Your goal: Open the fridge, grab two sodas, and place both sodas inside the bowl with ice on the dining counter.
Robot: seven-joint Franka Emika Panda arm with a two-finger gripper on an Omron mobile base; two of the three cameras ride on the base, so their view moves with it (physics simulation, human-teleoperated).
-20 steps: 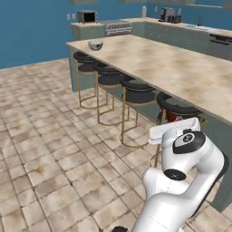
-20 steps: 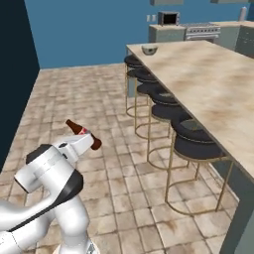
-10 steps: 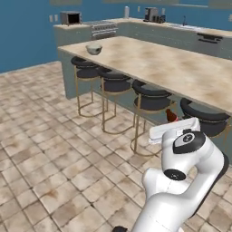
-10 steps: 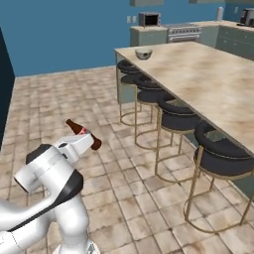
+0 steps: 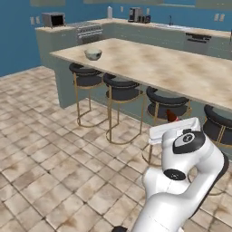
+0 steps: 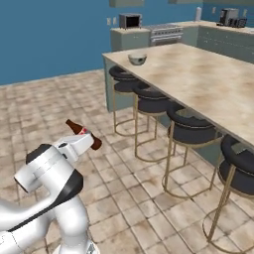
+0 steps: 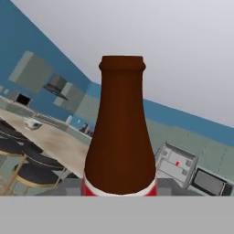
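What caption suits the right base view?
Gripper carries a brown soda bottle beside the stools, bowl ahead on the dining counter.

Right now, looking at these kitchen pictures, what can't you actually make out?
- Inside of the bowl: too small and far in both base views to tell whether it holds ice or a can.
- Lower part of the brown bottle: cut off by the bottom of the hand view; in the right base view the hand covers its middle.
- Fingers gripping the bottle: hidden behind the hand in both base views.
- Stool at the right edge: cut off by the frame.
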